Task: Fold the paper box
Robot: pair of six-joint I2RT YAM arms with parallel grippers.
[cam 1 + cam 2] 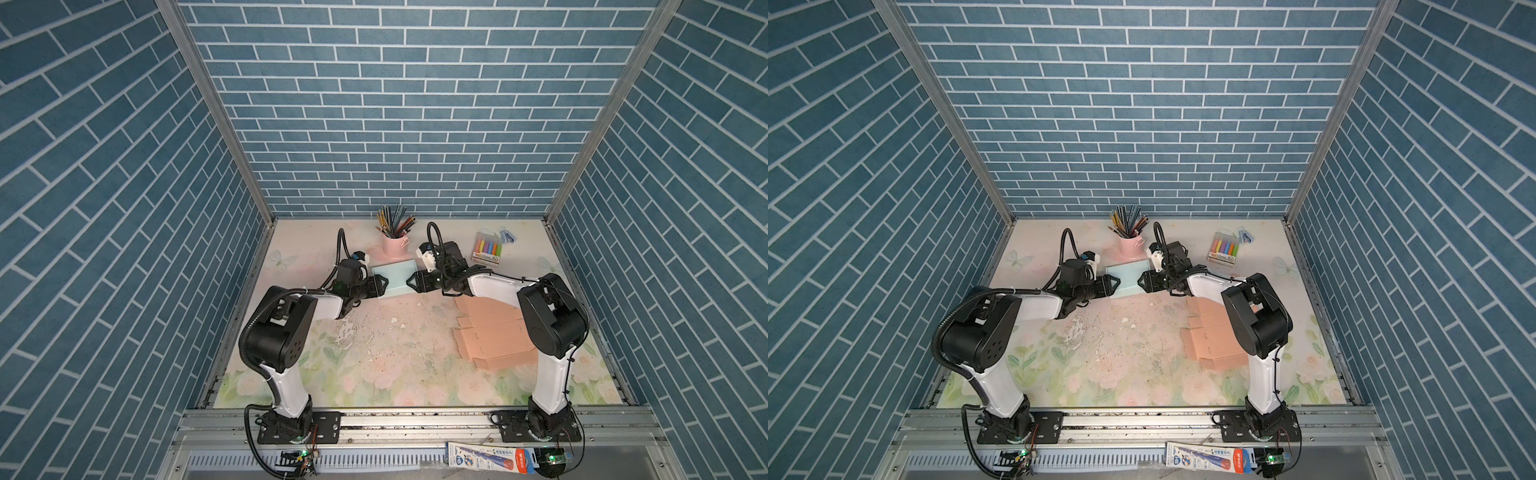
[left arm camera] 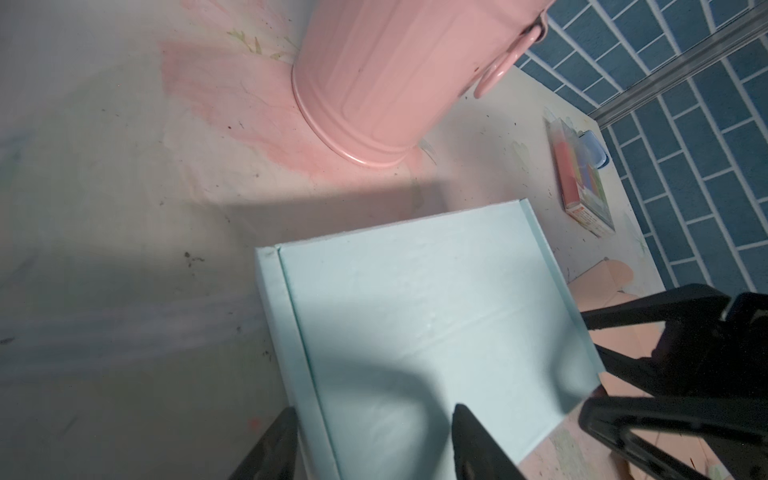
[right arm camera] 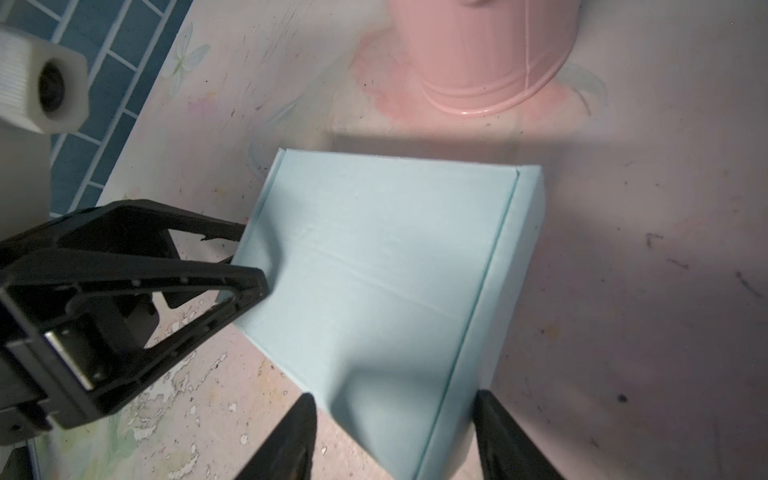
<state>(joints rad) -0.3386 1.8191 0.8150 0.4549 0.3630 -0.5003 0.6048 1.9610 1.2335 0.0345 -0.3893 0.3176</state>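
The paper box (image 1: 395,277) is pale blue, flat and closed, and it lies on the table in front of the pink bucket in both top views (image 1: 1127,277). My left gripper (image 1: 384,286) is at the box's left side. In the left wrist view it (image 2: 374,440) stands open: one finger is outside the side wall and the other is over the lid (image 2: 415,316). My right gripper (image 1: 409,282) is at the box's right side. In the right wrist view it (image 3: 395,432) is open and straddles a corner of the box (image 3: 386,266).
A pink bucket (image 1: 395,245) of pencils stands just behind the box. A pack of coloured markers (image 1: 487,249) lies at the back right. Flat pink cardboard blanks (image 1: 490,336) lie under the right arm. Brick-patterned walls close in the left, back and right sides.
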